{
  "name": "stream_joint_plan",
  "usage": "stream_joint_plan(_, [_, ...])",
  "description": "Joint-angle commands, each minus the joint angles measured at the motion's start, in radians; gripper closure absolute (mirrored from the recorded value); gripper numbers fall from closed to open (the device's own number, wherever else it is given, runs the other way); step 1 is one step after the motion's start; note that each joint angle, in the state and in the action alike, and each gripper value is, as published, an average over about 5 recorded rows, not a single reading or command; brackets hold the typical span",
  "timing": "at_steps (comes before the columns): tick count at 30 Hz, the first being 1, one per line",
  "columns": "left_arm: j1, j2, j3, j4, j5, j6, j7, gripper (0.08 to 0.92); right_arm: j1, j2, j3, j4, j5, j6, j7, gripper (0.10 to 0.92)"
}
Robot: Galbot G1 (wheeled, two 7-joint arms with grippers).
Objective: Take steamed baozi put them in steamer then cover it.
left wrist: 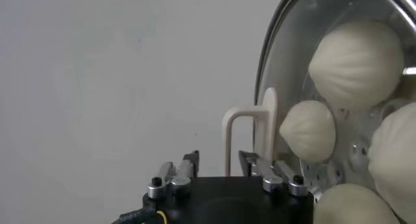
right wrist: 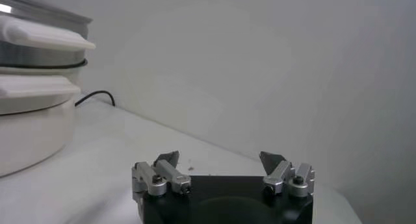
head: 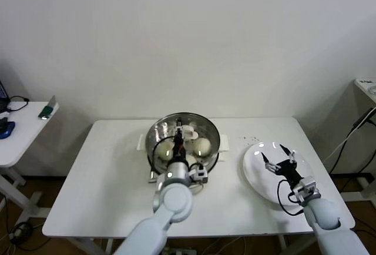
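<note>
Room: white wall behind my white desk (head: pixel 106 167).
Baozi: I count four steamed baozi (left wrist: pixel 356 64) inside the steamer (head: pixel 154 143).
Cover: glass cover (left wrist: pixel 286 43) sits over them, bar handle (left wrist: pixel 250 137) between my spread left gripper (head: pixel 176 138).
Advice: I'd check the rim is seated all round, then lift straight away.
Right gripper (head: pixel 276 156): spread above the plate (head: pixel 252 175).

cover (head: pixel 183 133) caps steamer (head: pixel 151 152), plate (head: pixel 258 175) unobstructed
</note>
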Motion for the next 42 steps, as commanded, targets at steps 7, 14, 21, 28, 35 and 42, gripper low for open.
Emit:
stream_joint_plan(7, [0.051,0.096,0.001,-0.192,-0.129,0.026,0.034,0.291,-0.002,-0.007,0.001,0.016,0.014,-0.064,0.000,0.203])
stream_joint_plan(14, [0.107,0.143,-0.016,-0.303,-0.181,0.031,0.038,0.179,-0.003,-0.016,0.004,0.037,-0.013,-0.152,0.005,0.203])
stream_joint_plan(21, [0.184,0.199,-0.103,-0.412,-0.241,0.015,0.021,0.177,0.001,-0.012,0.006,0.038,-0.013,-0.156,0.001,0.203])
stream_joint_plan(28, [0.274,0.263,-0.254,-0.481,-0.486,-0.039,-0.167,0.177,-0.002,-0.010,0.001,0.053,-0.003,-0.154,0.001,0.203])
stream_joint_plan(35, [0.412,0.245,-0.547,-0.455,-0.960,-0.311,-0.410,0.177,-0.011,-0.005,0.004,0.077,-0.001,-0.136,-0.001,0.203])
stream_joint_plan(42, [0.620,0.179,-0.818,-0.394,-1.333,-0.589,-0.515,0.177,-0.029,0.000,0.022,0.097,0.013,-0.120,-0.001,0.203])
